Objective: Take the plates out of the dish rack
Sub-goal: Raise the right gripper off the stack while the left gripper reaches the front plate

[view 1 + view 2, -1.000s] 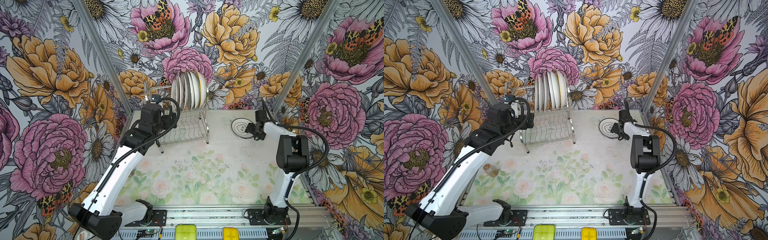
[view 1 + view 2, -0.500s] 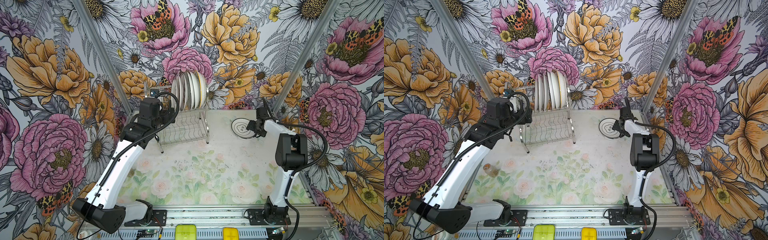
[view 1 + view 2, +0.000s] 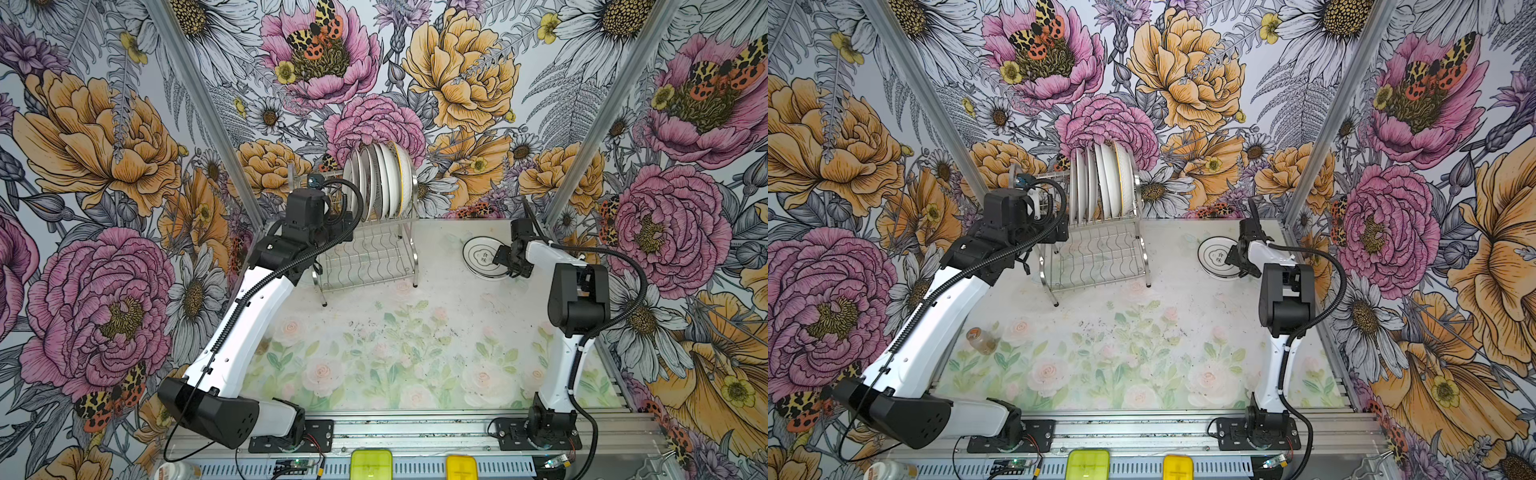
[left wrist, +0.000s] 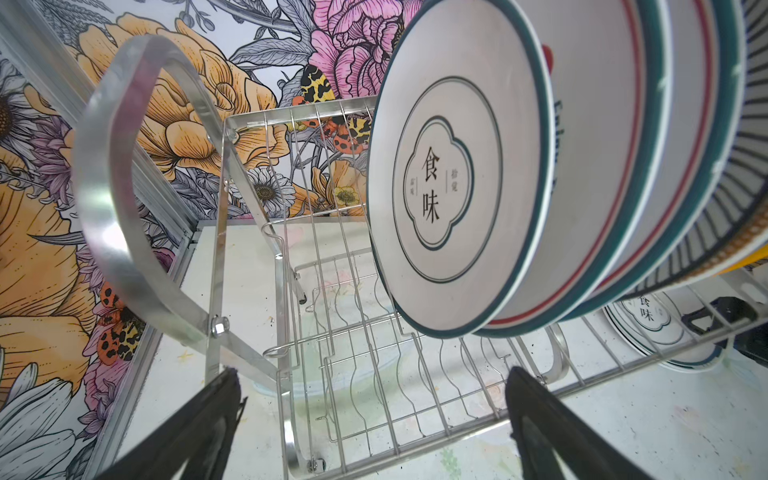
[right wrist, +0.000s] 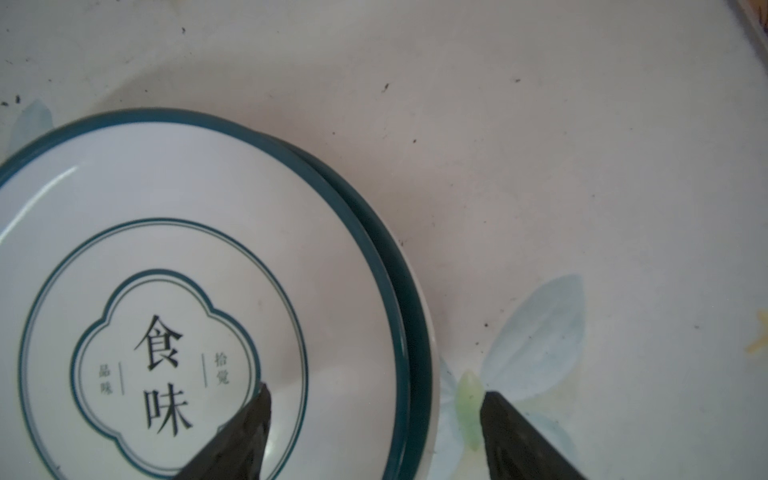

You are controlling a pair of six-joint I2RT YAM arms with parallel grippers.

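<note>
Plates (image 3: 380, 183): one side set down, next pick being lined up

Nearest, on the right of the tabletop (image 3: 395, 353), two unloaded plates lie flat in a stack (image 3: 482, 257), well apart from the dish rack (image 3: 365, 257). The right gripper (image 5: 376, 394) hangs low over the edge of the stack with its jaws apart and nothing between them. One finger is above the top plate (image 5: 166, 249), the other above bare tabletop beyond the rim. By this, the placing step on this side looks complete and the arm is free to withdraw.

Farther back, the left gripper (image 4: 374, 384) is spread wide and empty, facing the vacant slots at the left end of the dish rack. The plates not yet unloaded stand on edge, packed close together in the upper tier toward the right end.

Step in hand: approach to the next plate. The next move likely calls for these actions:
- Advance the left gripper to the end plate (image 4: 457, 187), which carries black characters.
- Set the jaws astride its rim and close firmly.
- Lift straight up out of the slot so that the neighbouring plates are not disturbed.
</note>
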